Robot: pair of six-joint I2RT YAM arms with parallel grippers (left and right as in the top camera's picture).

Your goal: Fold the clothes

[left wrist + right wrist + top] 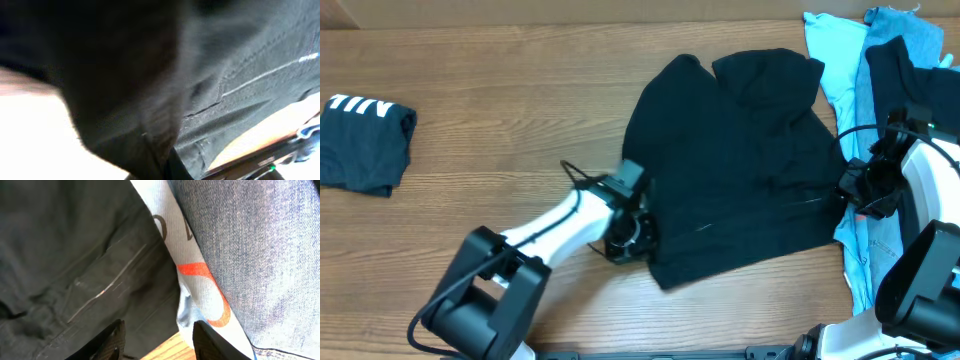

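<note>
- The overhead view looks straight down at the whole counter from far.
- The left wrist view is very near the black shorts, partly blurred.
- The right wrist view, also close, shares these shorts and the light-blue piece with the overhead.

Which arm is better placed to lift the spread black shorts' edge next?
Left, probably. The left tool is at the black shorts' left edge, bare table beside it. The right tool, open, sits where the shorts meet a light-blue piece and may snag both.
</note>
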